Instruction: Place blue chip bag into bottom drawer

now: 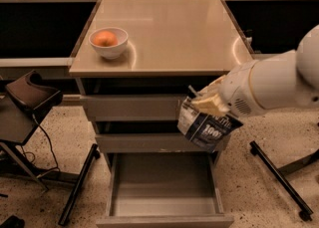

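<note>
The blue chip bag [205,127] is dark navy with white lettering and a white panel. It hangs in my gripper [207,103], which is shut on its top edge, at the cabinet's right front, level with the middle drawer. The bottom drawer [164,207] is pulled out below it, a grey tray with nothing in it. The bag is above the drawer's right rear part. My white arm [269,85] comes in from the right.
A white bowl [108,42] holding an orange fruit sits on the beige cabinet top [169,33]. The two upper drawers [134,107] are nearly closed. A dark chair [25,102] stands at left. A black wheeled stand leg [276,177] lies on the floor at right.
</note>
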Robot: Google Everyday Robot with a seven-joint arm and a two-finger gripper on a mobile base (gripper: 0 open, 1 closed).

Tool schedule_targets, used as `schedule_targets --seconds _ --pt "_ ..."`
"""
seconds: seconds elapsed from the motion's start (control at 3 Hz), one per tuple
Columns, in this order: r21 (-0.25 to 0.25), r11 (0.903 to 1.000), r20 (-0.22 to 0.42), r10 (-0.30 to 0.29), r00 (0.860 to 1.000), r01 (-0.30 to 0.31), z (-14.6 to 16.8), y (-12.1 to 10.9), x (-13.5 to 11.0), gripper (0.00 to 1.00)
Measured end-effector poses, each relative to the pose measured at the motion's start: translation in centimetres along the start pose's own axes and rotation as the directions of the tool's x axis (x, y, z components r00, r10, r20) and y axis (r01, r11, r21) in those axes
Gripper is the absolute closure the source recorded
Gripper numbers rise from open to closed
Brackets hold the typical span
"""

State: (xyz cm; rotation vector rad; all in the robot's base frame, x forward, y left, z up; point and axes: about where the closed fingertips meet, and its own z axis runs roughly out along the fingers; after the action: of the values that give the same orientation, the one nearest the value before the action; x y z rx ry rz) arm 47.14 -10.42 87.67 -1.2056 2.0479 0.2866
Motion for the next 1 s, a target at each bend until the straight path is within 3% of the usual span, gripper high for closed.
schedule_targets --seconds 0.33,0.67,1.0 --pt "-0.091 0.9921 0.032 0.09 0.995 -0.086 6.8 4.1 3.1 1.0" --pt "-0.176 0.9661 0.03 0.197 0.98 -0.189 14.3 9.2 7.4 1.0" --pt "-0.223 0.9381 0.017 0.276 0.961 -0.265 20.6 12.8 11.0 1.0"
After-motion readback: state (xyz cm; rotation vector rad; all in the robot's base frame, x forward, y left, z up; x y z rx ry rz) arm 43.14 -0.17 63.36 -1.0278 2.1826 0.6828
